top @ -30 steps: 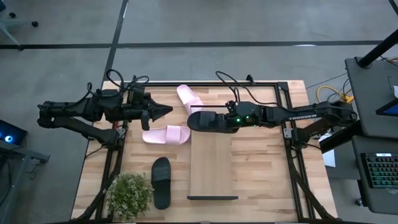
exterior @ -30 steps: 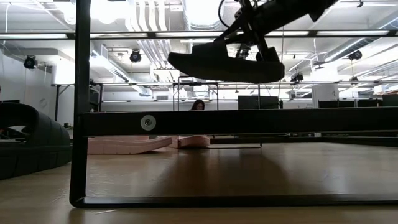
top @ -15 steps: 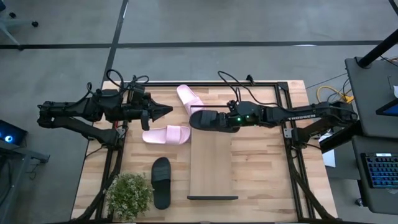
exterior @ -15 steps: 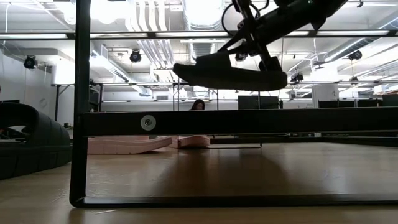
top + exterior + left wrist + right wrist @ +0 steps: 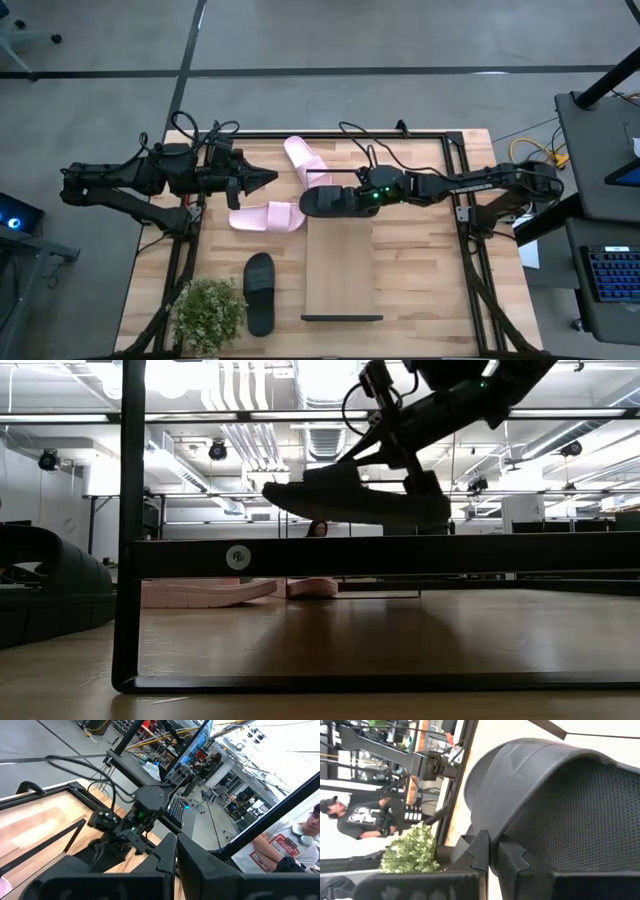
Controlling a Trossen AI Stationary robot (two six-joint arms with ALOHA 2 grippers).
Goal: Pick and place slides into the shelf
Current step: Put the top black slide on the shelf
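My right gripper [image 5: 366, 196] is shut on a black slide [image 5: 333, 201] and holds it in the air over the far end of the shelf [image 5: 342, 272]. The low view shows this slide [image 5: 350, 505] just above the shelf's black wire frame [image 5: 400, 556]. Two pink slides lie soles down on the table, one [image 5: 304, 158] near the far edge and one [image 5: 267, 216] left of the shelf. The second black slide [image 5: 260, 293] lies flat near the plant. My left gripper [image 5: 270, 178] is shut, holds nothing, and hovers left of the pink slides. My right gripper pinches the black slide's wide strap [image 5: 520, 785] between its two fingers [image 5: 481, 851], coming from the table's right and slanting down. The slide is lifted clear, lengthwise left to right, its sole nearly level and facing down, its right end a little lower.
A potted plant [image 5: 210, 313] stands at the table's near left corner. The black metal table frame [image 5: 462, 160] runs along the edges. Most of the shelf board near of the held slide is bare. A person [image 5: 362, 820] stands beyond the table.
My right gripper has come down and a little toward the table's left, carrying the black slide with it. The slide now hangs lower, close above the shelf's frame, against well above it a second ago. My left arm has kept still.
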